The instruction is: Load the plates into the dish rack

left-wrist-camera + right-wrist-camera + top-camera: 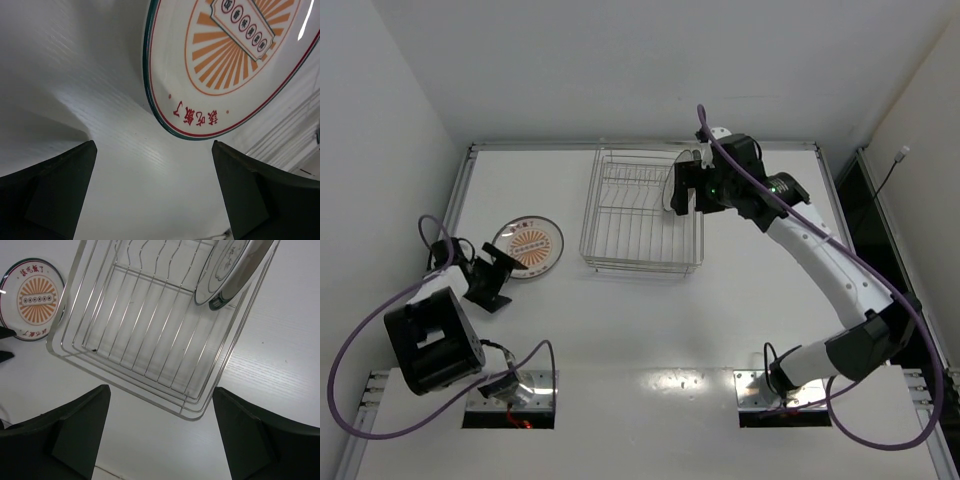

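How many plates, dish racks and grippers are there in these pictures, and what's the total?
Dish rack: 1
Plates: 2 told apart for sure, the orange-centred plate flat on the table and a plate standing in the rack; another behind it cannot be ruled out
Grippers: 2, the left gripper and the right gripper, both open
Total: 5

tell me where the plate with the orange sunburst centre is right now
In the top view the orange-centred plate lies flat on the table, left of the dish rack and just ahead of the open left gripper.
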Controlling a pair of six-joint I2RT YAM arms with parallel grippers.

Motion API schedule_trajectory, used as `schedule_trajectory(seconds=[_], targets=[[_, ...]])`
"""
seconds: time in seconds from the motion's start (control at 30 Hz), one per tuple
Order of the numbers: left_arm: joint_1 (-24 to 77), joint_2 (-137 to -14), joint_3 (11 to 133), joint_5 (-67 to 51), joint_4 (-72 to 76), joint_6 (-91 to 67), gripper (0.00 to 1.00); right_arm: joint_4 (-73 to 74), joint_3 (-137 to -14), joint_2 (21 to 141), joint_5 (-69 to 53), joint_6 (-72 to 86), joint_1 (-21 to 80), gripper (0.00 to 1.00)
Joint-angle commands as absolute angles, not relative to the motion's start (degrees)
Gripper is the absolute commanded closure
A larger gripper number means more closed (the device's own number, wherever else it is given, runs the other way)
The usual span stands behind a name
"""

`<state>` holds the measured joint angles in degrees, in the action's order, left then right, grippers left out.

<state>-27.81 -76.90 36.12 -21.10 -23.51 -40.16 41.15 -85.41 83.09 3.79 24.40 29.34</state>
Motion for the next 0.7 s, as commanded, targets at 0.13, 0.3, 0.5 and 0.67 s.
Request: schedule_trajectory(seconds=[0.13,0.3,0.5,0.67], targets=[[-31.02,-76.38,28.83,-33.40,-2.92,-48.59,0.00,38.94,-87.80,79.55,0.27,21.10,29.09,0.18],[-31.55,-78.82,25.85,-32.87,5.35,-53.08,0.14,39.54,-88.94,77.79,-0.79,19.87,29.09,0.17],[-31.55,-82.61,23.99,-31.55,10.71,-54.58,0.36,43.67,-93.16,77.78,4.04,16.79,28.56,0.13],[-31.55,-87.97,23.47,-32.08,15.37,-58.09,0.48,44.30,-96.14,77.26,3.43,16.26,28.04,0.13]])
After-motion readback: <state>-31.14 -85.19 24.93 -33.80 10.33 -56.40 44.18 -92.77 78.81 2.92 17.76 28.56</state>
